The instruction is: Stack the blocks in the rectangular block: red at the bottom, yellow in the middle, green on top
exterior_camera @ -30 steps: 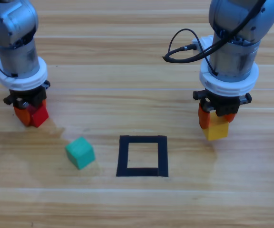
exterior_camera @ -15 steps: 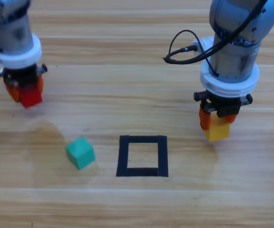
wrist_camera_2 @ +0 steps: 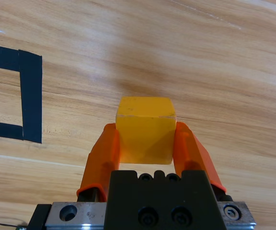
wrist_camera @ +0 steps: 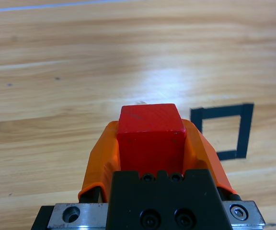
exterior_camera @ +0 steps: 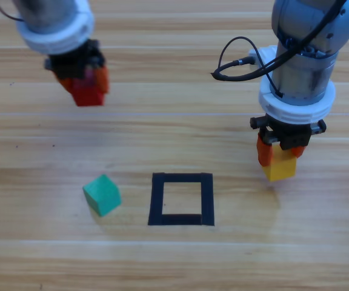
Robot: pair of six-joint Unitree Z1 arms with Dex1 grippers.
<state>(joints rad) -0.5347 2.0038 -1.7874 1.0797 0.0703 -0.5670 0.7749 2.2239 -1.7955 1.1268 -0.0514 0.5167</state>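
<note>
Wood: we see a pale planked table (exterior_camera: 162, 260) under everything, its grain running across the high view.
Writing: we find no brand, label or lettering that we can read on any block, arm or tape.
Red cube (exterior_camera: 88, 92): matte, sharp-edged, one only; we see it clamped between the orange jaws of the left gripper (exterior_camera: 80, 82), lifted clear of the wood near the top left of the high view, well apart from the outline.
Yellow cube (exterior_camera: 280, 166): matte, one only; the right gripper (exterior_camera: 277, 159) has its jaws closed on its two sides, just right of the outline. We cannot tell whether it touches the wood.
Green cube (exterior_camera: 102, 194): teal, one only, free on the table, turned at an angle, just left of the outline and apart from it.
Rectangular block (exterior_camera: 182, 199): one hollow frame of black tape, bare wood inside, no cube in it.
Count: we tally three cubes, one tape outline, two arms.
Cable (exterior_camera: 241, 63): black, looping beside the right arm.
</note>
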